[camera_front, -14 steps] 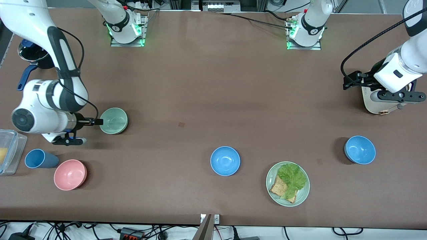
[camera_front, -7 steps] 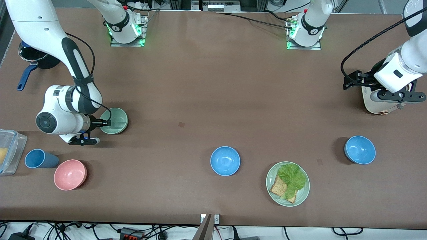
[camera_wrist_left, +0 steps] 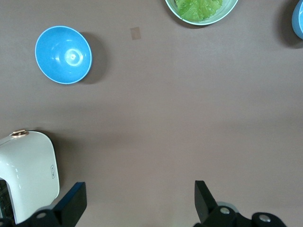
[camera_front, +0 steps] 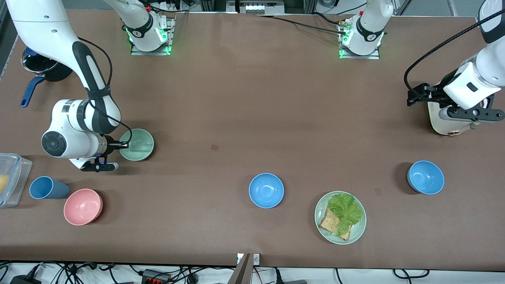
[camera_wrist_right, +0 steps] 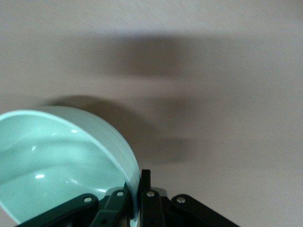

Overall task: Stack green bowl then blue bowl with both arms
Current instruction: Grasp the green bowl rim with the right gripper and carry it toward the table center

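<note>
Your right gripper (camera_front: pixel 123 145) is clamped on the rim of the green bowl (camera_front: pixel 138 144), one finger inside the wall and one outside, as the right wrist view shows. It's a thin edge pinch on a smooth wall, so the bowl could swing or slip out on the lift, especially with a fast move. The bowl looks tipped in that view; I can't tell if its base is off the surface (camera_front: pixel 252 118).

The bowl is small, round, pale mint, glossy and empty. It sits toward the right arm's end, farther from the front camera than the pink bowl (camera_front: pixel 83 206) and blue cup (camera_front: pixel 46 187). Keep the arm clear of both.

Your left gripper (camera_wrist_left: pixel 137 205) waits spread wide, holding nothing, over the white appliance (camera_front: pixel 446 118). Two blue bowls: one mid-surface (camera_front: pixel 266 190), one at the left arm's end (camera_front: pixel 425 177). Pick the wrong stack spot and the lettuce plate (camera_front: pixel 340 217) is close by.
</note>
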